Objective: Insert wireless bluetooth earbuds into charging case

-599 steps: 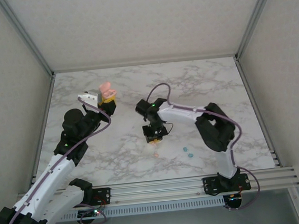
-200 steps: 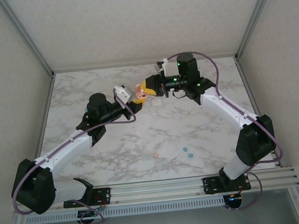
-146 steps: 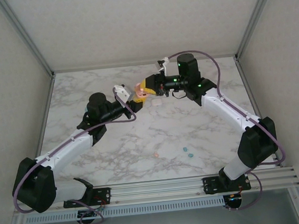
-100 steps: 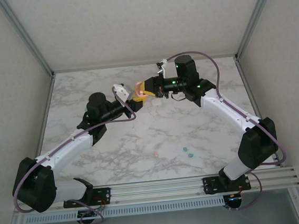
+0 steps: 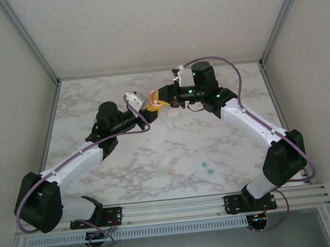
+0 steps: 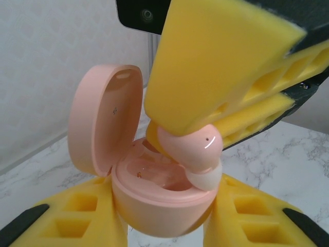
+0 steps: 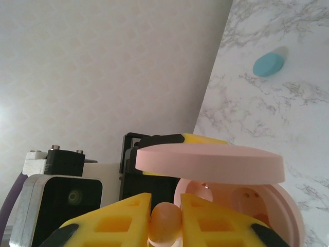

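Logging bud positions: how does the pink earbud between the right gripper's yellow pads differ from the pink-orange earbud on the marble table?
The pink earbud is pinched by the right gripper; the pink-orange earbud lies loose on the table. The pink earbud sits at the mouth of the open pink case; the pink-orange earbud lies far from it. Both are pinkish.

White marbled tabletop (image 5: 80, 96) enclosed by pale patterned walls (image 5: 155, 25) and metal framing (image 5: 173, 205).

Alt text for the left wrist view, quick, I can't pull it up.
The right gripper, shut on a pink earbud with a white tip, holds it at the mouth of the open pink charging case. The left gripper clamps the case from both sides, lid tilted open to the left.
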